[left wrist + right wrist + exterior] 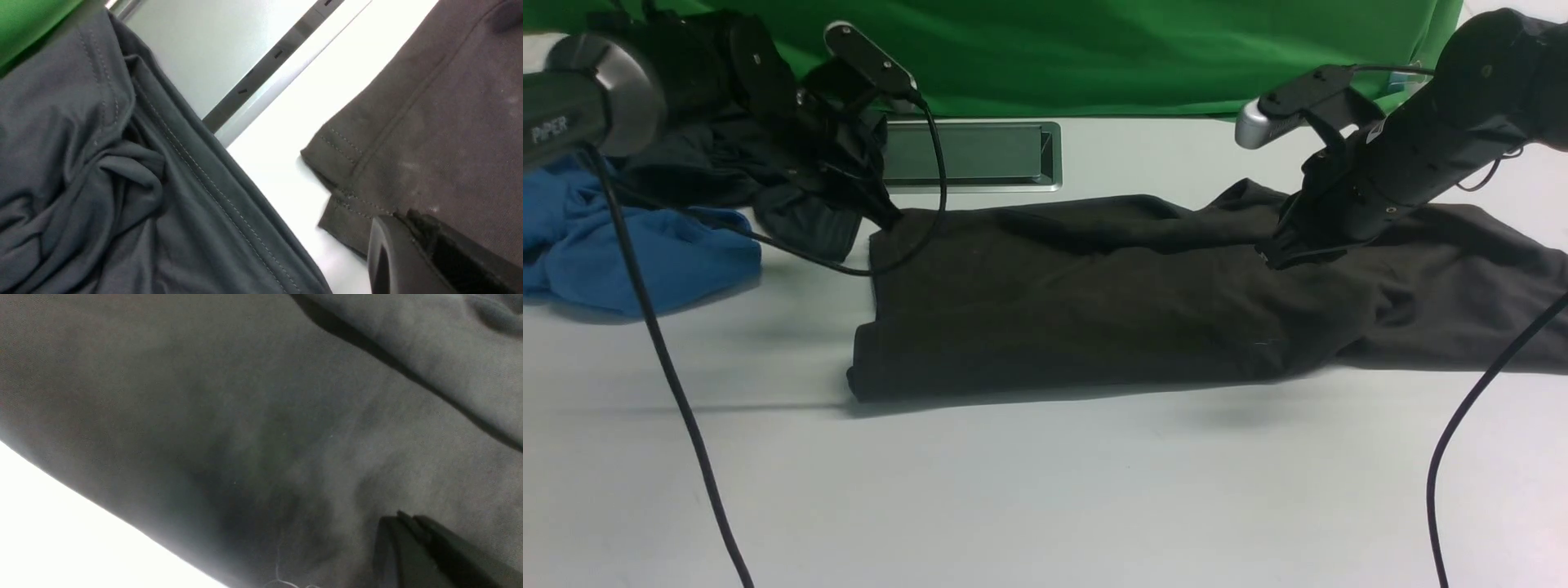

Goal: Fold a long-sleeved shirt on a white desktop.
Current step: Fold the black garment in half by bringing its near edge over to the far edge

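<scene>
The long-sleeved shirt (1094,310), dark brownish-black, lies stretched across the white desktop (1045,490) from the middle to the right edge. My left gripper (890,219) is at its far left corner. In the left wrist view this gripper (402,214) is shut, its tips hovering near the stitched hem of the shirt (441,122). My right gripper (1274,255) hovers over the shirt, right of centre. In the right wrist view it (398,516) is shut, and the shirt's fabric (245,416) lies loose beneath its tips.
A blue garment (629,253) and a smaller shiny black garment (727,163) lie bunched at the far left, the black one close beside my left gripper. A grey-framed hatch (972,155) lies behind the shirt. Green backdrop (1094,49) closes the back. Black cables (670,376) hang over the desktop.
</scene>
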Controlling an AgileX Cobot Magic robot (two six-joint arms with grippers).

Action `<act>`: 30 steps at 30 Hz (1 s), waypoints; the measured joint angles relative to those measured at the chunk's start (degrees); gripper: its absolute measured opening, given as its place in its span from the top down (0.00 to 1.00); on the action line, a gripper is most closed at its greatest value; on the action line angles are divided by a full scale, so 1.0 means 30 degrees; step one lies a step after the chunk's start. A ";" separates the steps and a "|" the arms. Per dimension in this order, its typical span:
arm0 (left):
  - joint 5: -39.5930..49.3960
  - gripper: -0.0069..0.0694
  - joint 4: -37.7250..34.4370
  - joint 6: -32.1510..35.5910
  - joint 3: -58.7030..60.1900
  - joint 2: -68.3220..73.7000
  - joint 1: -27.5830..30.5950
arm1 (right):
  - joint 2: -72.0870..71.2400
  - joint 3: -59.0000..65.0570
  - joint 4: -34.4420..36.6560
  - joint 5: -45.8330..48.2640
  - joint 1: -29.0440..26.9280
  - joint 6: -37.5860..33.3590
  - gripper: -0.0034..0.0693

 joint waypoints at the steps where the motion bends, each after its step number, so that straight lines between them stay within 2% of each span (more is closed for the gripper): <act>1: 0.0053 0.88 -0.0014 -0.0066 0.0000 0.0062 0.0000 | 0.0000 0.0000 0.0000 0.0000 0.0000 0.0000 0.91; 5: 0.0052 0.84 -0.0177 -0.0087 0.0000 0.0335 0.0000 | 0.0000 0.0000 0.0000 0.0064 0.0000 0.0000 0.91; 8: -0.0119 0.71 -0.0398 -0.0087 0.0000 0.0719 0.0000 | 0.0000 0.0000 0.0000 0.0135 0.0000 0.0000 0.91; 12: -0.0234 0.43 -0.0583 -0.0087 0.0000 0.1555 0.0000 | 0.0000 0.0000 0.0000 0.0135 0.0000 -0.0062 0.91; 16: -0.0606 0.30 -0.0687 -0.0233 0.0000 0.2210 0.0000 | 0.0000 0.0000 0.0000 0.0135 0.0000 -0.0178 0.91; 19: -0.0716 0.27 -0.0884 -0.0369 -0.0127 0.2447 0.0000 | 0.0000 0.0000 0.0000 0.0135 0.0000 -0.0293 0.91; 20: -0.0716 0.27 -0.0883 -0.0369 -0.0171 0.2501 0.0000 | 0.0000 0.0000 0.0000 0.0135 0.0000 -0.0293 0.91; 23: -0.0567 0.36 -0.1035 -0.0441 -0.0297 0.2638 0.0000 | 0.0000 0.0000 0.0000 0.0135 0.0000 -0.0311 0.90; 27: -0.0123 0.64 -0.1320 -0.0739 -0.0322 0.2657 -0.0040 | 0.0000 0.0000 0.0085 0.0155 0.0002 -0.0345 0.90; 30: 0.0043 0.81 -0.1363 -0.0758 -0.0322 0.2657 -0.0103 | 0.0000 0.0000 0.0123 0.0174 0.0002 -0.0354 0.90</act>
